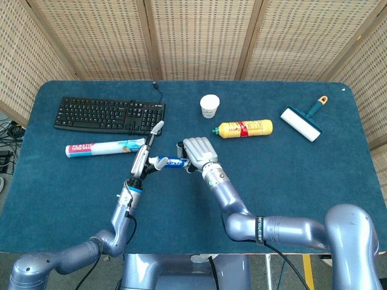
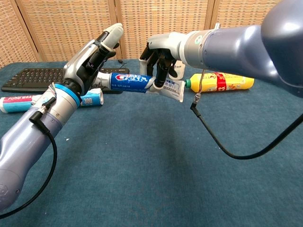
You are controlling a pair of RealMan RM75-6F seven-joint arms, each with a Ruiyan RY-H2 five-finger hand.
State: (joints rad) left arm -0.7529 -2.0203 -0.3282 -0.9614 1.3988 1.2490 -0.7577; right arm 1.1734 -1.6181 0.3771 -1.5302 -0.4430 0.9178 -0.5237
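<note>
While the right hand (image 2: pixel 163 52) grips the toothpaste (image 2: pixel 130 81), the open left hand (image 2: pixel 92 56) touches its cap; a handover seems under way, needing left fingers to close.

A black keyboard (image 1: pixel 109 113) lies near the desk's (image 1: pixel 302 175) far left corner, its cable running toward the far edge. Just in front of it lies a roll of plastic wrap (image 1: pixel 106 147), parallel to the near edge. A white paper cup (image 1: pixel 209 106) stands toward the far edge, a yellow bottle (image 1: pixel 245 128) on its side nearby. A lint roller (image 1: pixel 303 121) rests near the far right corner.
</note>
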